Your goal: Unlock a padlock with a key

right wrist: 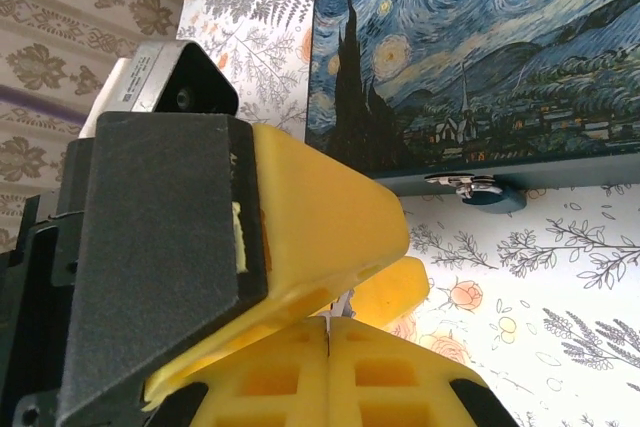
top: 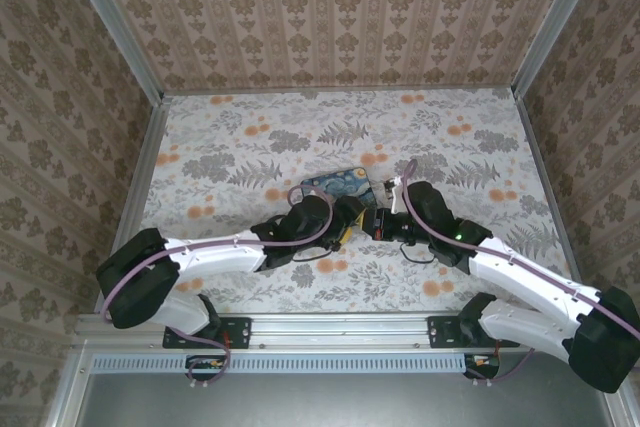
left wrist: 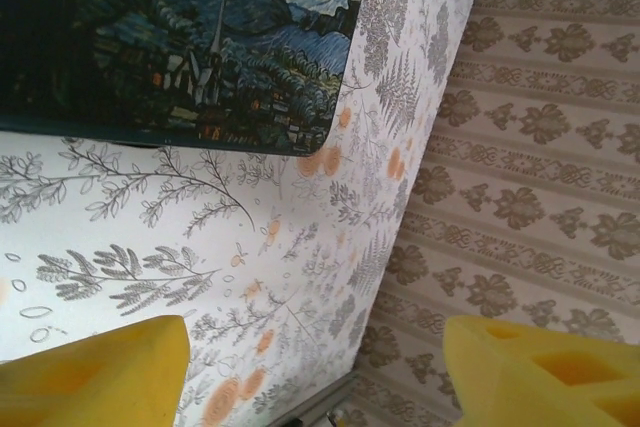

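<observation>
On the flowered table point(top: 230, 137), the padlock point(right wrist: 487, 193) lies half hidden under the painted box's point(right wrist: 480, 57) near edge; left gripper point(left wrist: 320, 367) gapes wide, empty; right gripper point(right wrist: 329, 347) clamped tight, apparently holding a small key.

Ahead of the left gripper point(left wrist: 315, 347), bare table point(left wrist: 150, 247) is found clear up to the starry-night box point(left wrist: 200, 37), by which further passage is barred. The right gripper point(right wrist: 330, 347) is blocked directly in front by the left gripper. To its right, free table is seen up to the padlock point(right wrist: 482, 192) at the box's edge.
</observation>
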You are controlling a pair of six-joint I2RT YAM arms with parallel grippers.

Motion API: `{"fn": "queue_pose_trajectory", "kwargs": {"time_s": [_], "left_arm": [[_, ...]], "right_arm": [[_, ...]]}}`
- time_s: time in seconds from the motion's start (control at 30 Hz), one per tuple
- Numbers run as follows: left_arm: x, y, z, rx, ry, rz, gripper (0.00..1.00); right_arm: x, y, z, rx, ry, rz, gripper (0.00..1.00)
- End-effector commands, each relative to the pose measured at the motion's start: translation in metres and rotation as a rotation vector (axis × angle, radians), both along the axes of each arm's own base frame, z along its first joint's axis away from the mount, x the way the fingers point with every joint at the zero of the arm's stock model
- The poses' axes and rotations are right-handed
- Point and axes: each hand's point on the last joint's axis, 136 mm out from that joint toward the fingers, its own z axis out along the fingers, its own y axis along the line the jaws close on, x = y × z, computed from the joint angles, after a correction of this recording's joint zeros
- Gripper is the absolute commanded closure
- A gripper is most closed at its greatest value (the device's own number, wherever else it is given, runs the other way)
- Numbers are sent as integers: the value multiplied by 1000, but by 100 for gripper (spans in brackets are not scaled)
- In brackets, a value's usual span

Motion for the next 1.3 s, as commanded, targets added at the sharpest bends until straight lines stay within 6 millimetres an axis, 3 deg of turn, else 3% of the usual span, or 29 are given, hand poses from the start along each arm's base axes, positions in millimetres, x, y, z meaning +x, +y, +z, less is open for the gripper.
{"fn": "queue_pose_trajectory", "kwargs": {"time_s": [0.0,1.0,1.13,1.17,1.2,1.23,1.27], "left_arm": [[-6,-7,10,-74,33,0,27],[-1,-10,-7,-52,62,28,98],[-1,-9,-8,-46,57,29,100],[0,-8,-9,-42,51,30,100],[2,-6,-9,-37,43,30,100],[3,-5,-9,-30,29,27,100],[4,-4,-8,-21,13,22,100]], "right_arm": [[13,2,20,67,-70,-39,100],[11,-7,17,79,-66,-53,100],[11,-9,18,83,-64,-57,100],[11,-12,18,80,-65,-69,95],[12,-17,19,80,-67,-88,79],[12,-22,20,83,-69,-106,71],[13,-26,20,85,-66,-120,71]]}}
